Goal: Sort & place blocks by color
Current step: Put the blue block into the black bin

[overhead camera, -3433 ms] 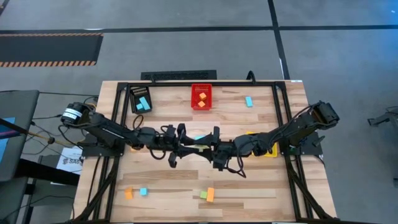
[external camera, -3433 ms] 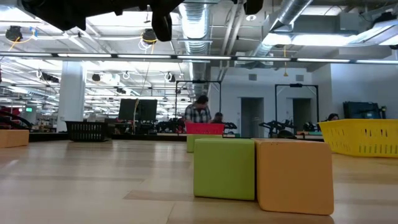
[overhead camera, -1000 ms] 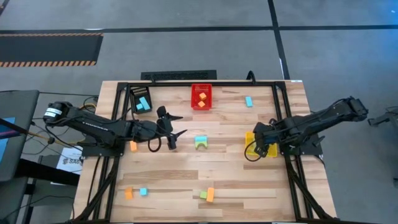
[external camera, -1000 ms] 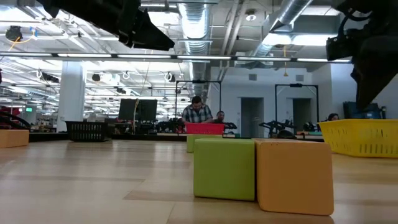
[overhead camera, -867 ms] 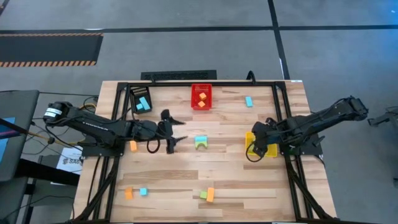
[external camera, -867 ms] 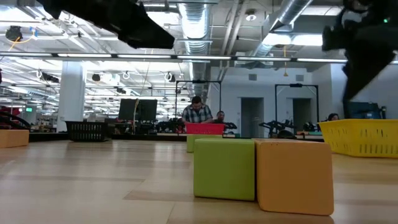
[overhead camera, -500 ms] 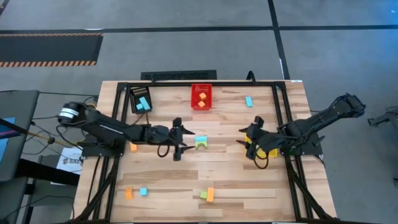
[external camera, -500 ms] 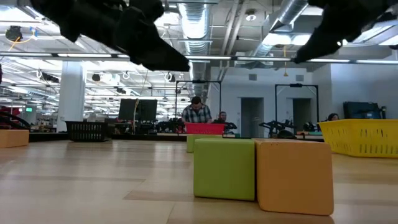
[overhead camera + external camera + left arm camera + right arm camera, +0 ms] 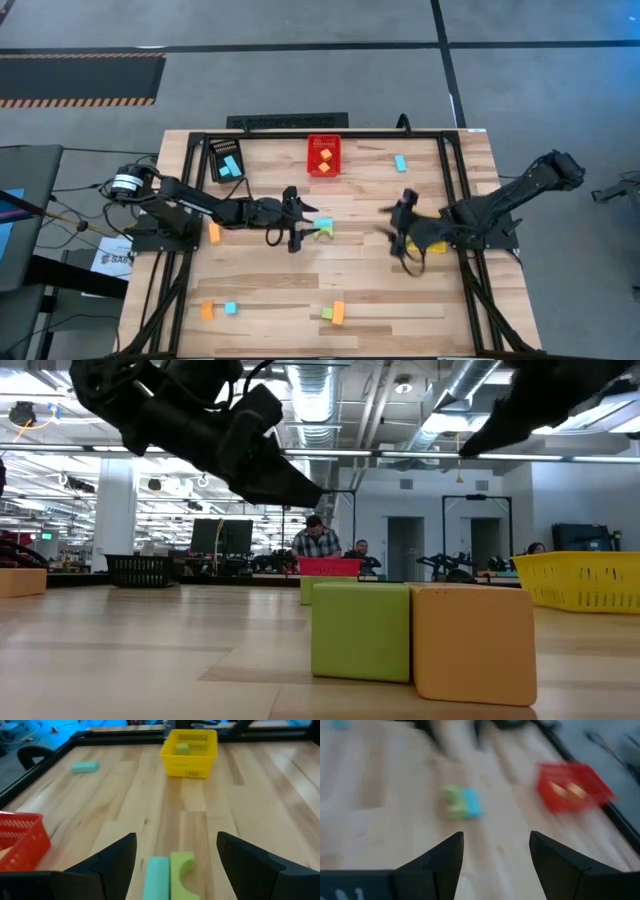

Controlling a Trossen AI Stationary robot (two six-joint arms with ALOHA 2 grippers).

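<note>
A light blue bar (image 9: 156,877) and a light green block (image 9: 181,872) lie side by side on the wood at mid-table (image 9: 322,229). My left gripper (image 9: 303,227) hovers open just to their left, its fingers (image 9: 117,855) apart with the pair ahead of the gap. My right gripper (image 9: 396,230) hangs open over the table to their right, beside the yellow bin (image 9: 432,238); in its wrist view the pair (image 9: 462,802) is blurred. Other blocks: light blue (image 9: 400,163), orange (image 9: 213,233), and orange, blue, green and orange ones near the front edge (image 9: 333,313).
A red bin (image 9: 323,155) with orange blocks and a black bin (image 9: 226,160) with a blue block stand at the far edge. The yellow bin (image 9: 190,745) holds a green block. A black frame (image 9: 450,180) borders the table. People show in the room behind (image 9: 318,543).
My left gripper has moved toward the table's right and down, up to the blue and green pair, and has tipped. My right gripper has come off the yellow bin toward mid-table and has rolled its wrist. No block has moved.
</note>
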